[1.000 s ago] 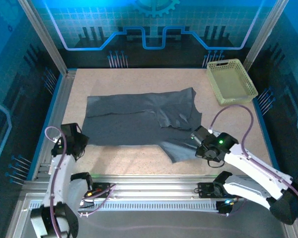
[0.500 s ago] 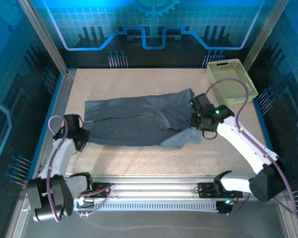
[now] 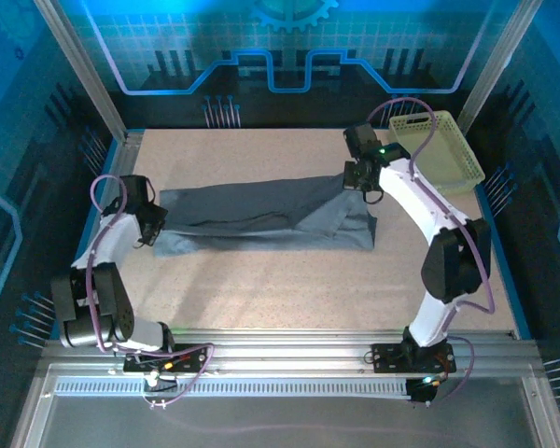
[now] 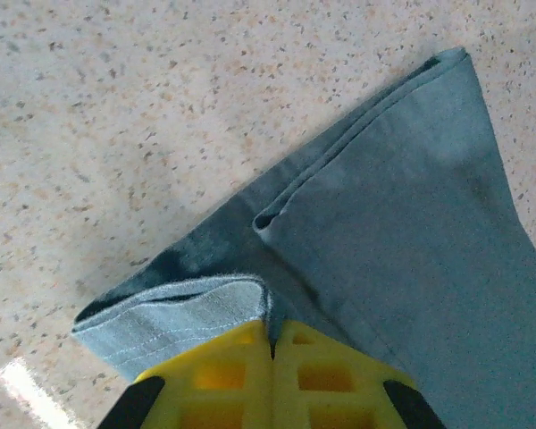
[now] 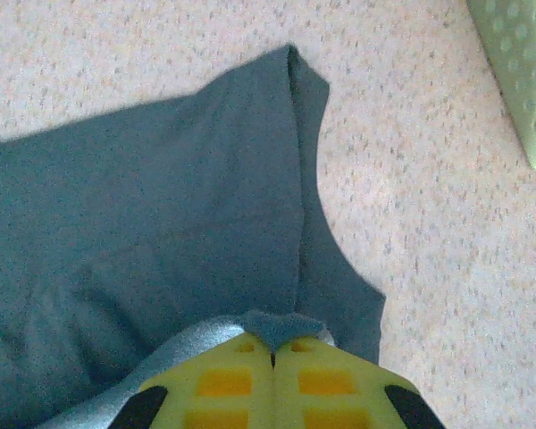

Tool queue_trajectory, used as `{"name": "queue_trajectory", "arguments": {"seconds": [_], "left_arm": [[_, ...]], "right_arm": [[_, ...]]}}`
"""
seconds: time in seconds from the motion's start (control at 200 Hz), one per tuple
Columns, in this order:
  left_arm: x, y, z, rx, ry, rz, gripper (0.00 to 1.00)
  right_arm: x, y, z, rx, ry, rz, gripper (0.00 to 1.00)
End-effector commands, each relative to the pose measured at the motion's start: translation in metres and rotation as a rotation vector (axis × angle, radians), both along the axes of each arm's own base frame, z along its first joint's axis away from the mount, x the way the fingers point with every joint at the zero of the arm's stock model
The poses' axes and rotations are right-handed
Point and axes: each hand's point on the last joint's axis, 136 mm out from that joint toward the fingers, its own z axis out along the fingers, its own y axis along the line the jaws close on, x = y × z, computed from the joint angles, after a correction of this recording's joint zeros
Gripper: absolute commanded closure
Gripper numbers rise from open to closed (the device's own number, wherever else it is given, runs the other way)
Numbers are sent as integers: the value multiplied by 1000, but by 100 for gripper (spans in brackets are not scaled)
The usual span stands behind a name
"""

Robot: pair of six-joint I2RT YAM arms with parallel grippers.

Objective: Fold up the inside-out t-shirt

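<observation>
Speckled beige table [image 3: 261, 289], slate-grey t-shirt [image 3: 261, 219] lying across its middle, yellow-green basket [image 3: 448, 154] at far-right corner

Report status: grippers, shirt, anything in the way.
Left gripper shut on dark slate-grey fabric t-shirt, left end. Right gripper shut on its right end. Shirt doubled into a long band between them. Pale yellow-green plastic basket far right, apart.

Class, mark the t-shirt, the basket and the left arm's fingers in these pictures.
t-shirt [image 3: 261, 217]: top external view, middle of the folded fabric.
basket [image 3: 439, 154]: top external view, bare floor.
left fingers [image 4: 219, 359]: left wrist view, yellow face of one finger.
</observation>
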Motion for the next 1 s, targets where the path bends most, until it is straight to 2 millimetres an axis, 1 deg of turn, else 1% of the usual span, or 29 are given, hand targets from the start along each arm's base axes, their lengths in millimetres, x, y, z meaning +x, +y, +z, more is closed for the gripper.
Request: {"name": "queue_trajectory", "arguments": {"seconds": [0.0,0.075,0.08,0.085,0.09,0.175,0.37,0.53,0.63,0.685,0.725,0.755,0.8,0.85,0.885,0.93,0.97,0.995], "left_arm": [[17,3,8,8,-13,5,100],[24,5,4,9,2,-2,100],[24,5,4,8,3,-2,100],[25,5,3,7,4,-3,100],[25,5,3,7,6,-3,100],[32,5,-4,0,27,-14,100],[42,7,-23,-6,78,-33,96],[47,8,-37,-6,116,-51,87],[49,12,-42,2,138,-55,80],[50,15,-43,9,145,-55,72],[50,17,-43,11,153,-57,62],[50,20,-41,20,158,-57,58],[48,25,-38,38,168,-53,52],[46,31,-29,63,163,-45,44],[43,36,-23,88,164,-39,36],[39,41,-10,127,155,-32,30],[35,43,-2,149,148,-31,28],[33,43,2,158,143,-31,27]], "right_arm": [[27,-5,6,-15,-30,7,97],[39,-1,2,-16,-20,18,97],[40,-1,5,-14,-26,19,97],[40,-1,2,-16,-21,21,97],[41,0,5,-13,-28,21,97],[55,5,-1,-13,-22,30,97],[73,7,-19,-32,13,16,97],[81,6,-38,-39,46,8,94],[85,6,-47,-39,61,6,88],[87,4,-50,-39,68,2,82],[89,2,-50,-41,70,2,71],[89,1,-49,-49,73,1,65],[89,-3,-46,-66,73,-1,57],[86,-7,-40,-87,70,-6,51],[83,-9,-35,-94,63,-2,49],[77,-9,-30,-96,56,5,49],[71,-7,-24,-83,42,17,48],[66,-3,-25,-68,44,33,48]]}}
